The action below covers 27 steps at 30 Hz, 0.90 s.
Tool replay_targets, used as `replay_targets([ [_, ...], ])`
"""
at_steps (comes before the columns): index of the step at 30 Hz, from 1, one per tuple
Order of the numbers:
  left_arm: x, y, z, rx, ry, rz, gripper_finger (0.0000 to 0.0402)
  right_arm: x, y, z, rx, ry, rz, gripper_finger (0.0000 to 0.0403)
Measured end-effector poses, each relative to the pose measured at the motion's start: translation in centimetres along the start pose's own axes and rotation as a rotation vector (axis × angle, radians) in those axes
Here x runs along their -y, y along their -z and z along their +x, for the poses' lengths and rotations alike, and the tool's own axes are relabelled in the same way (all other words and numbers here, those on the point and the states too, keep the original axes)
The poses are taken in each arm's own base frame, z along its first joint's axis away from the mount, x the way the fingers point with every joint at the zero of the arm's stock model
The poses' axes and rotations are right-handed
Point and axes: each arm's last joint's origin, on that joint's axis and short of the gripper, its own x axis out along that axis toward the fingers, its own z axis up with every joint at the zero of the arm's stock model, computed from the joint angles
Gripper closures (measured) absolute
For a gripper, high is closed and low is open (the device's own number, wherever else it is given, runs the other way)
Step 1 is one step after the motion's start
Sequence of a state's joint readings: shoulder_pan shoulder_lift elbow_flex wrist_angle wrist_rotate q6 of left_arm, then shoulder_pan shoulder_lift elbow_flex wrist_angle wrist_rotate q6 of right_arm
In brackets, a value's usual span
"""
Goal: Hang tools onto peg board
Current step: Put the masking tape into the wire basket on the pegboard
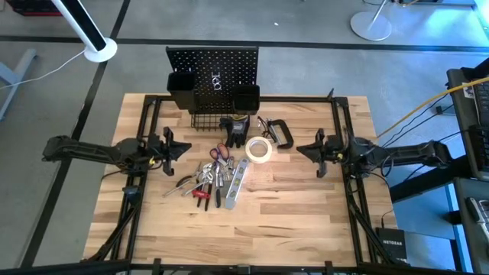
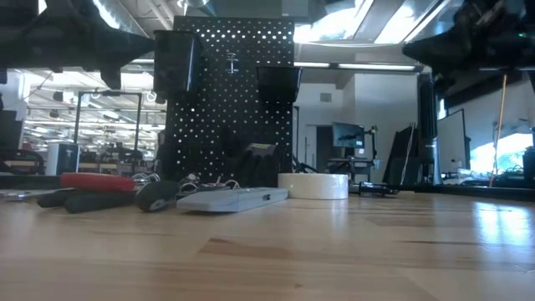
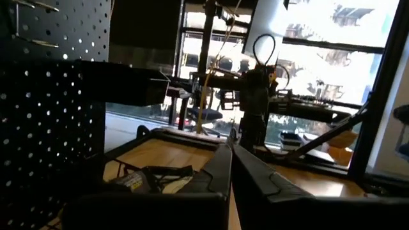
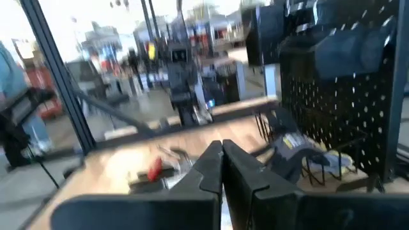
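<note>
Silver level bar (image 2: 232,198) lies nearest low on the counter (image 2: 334,251); overhead shows left gripper (image 1: 186,148) and right gripper (image 1: 299,149) pressed together, empty.

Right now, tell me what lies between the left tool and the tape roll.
In the high view, scissors lie between the left tool and the tape roll; so do other hand tools.

Lab: robot rig (image 1: 340,164), monitors (image 2: 347,134)

left arm (image 1: 92,150): black, jointed, yellow wiring | right arm (image 1: 397,155): black, jointed | tools: dark fingers
</note>
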<state>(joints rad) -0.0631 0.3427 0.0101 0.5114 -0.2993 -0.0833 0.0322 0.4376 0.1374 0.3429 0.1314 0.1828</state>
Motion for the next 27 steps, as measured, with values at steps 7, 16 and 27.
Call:
replay_targets([
  [7, 0.0, 0.3, 0.2, -0.023, -0.002, -0.007, 0.04, -0.6, -0.9, 3.3, -0.132, 0.015, -0.125, 0.0393],
  [16, 0.0, 0.3, 0.2, -0.024, -0.002, -0.018, 0.04, -1.3, -1.1, 8.5, -0.274, 0.034, -0.207, 0.0393],
  [27, 0.1, 0.8, 0.3, -0.065, 0.0, -0.041, 0.04, -1.4, 1.3, 13.2, -0.458, 0.073, -0.266, 0.0393],
])
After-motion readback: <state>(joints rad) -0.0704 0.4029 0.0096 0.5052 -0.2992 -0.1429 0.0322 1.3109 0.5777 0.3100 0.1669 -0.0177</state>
